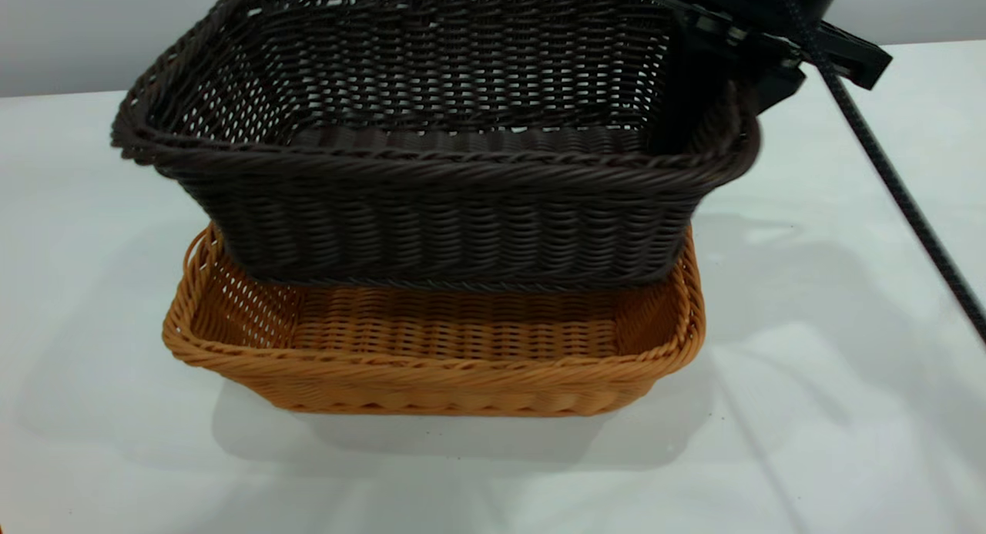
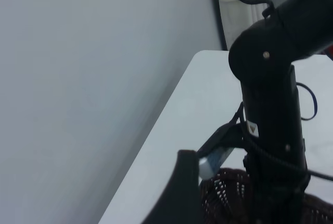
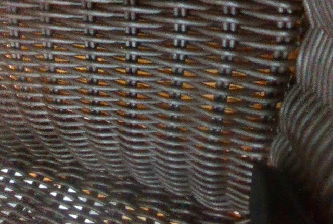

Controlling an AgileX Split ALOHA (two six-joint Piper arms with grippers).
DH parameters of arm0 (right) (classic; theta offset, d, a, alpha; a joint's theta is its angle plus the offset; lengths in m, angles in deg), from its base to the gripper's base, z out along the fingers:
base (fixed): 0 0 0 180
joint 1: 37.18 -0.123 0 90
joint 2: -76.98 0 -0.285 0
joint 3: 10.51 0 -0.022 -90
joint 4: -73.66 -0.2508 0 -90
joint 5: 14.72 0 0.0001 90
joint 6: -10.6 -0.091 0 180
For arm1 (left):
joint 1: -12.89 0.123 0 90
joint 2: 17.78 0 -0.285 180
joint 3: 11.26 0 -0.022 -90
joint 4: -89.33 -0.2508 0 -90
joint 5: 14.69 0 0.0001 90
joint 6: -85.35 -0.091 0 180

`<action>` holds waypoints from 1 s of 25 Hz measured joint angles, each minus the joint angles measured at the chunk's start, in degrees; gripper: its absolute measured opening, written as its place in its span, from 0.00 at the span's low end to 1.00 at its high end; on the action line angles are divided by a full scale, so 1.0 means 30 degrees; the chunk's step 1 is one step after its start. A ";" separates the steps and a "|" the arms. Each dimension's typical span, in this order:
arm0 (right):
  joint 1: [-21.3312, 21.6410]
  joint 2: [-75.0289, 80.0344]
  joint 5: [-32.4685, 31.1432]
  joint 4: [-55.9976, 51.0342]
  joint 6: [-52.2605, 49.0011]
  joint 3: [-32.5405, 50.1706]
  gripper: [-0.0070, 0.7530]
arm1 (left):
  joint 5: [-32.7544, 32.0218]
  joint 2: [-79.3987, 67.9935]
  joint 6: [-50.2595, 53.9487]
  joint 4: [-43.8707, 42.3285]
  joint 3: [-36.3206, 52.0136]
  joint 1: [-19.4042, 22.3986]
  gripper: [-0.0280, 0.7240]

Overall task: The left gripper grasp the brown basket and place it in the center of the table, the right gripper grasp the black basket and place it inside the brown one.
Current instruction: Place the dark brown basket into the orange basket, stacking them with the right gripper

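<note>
R gripper [image 1: 720,95] clamps the black basket [image 1: 439,156] by its right short-end rim, one finger inside the wall, so the basket hangs from that one end, partly over the brown basket [image 1: 431,349] and ready to lower in. Black basket's long axis runs left-right, roughly parallel w/ the brown one, mouth up, slightly tipped. Brown basket sits flat mid table [image 1: 840,380]. L gripper [image 2: 182,193] is pulled back near the table edge; can't tell if open or closed.
</note>
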 joint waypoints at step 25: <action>-0.1573 0.0140 0.1587 0.2135 -0.2045 0.0043 0.17 | -0.0138 0.0000 -0.0085 -0.0111 0.0000 0.0000 0.92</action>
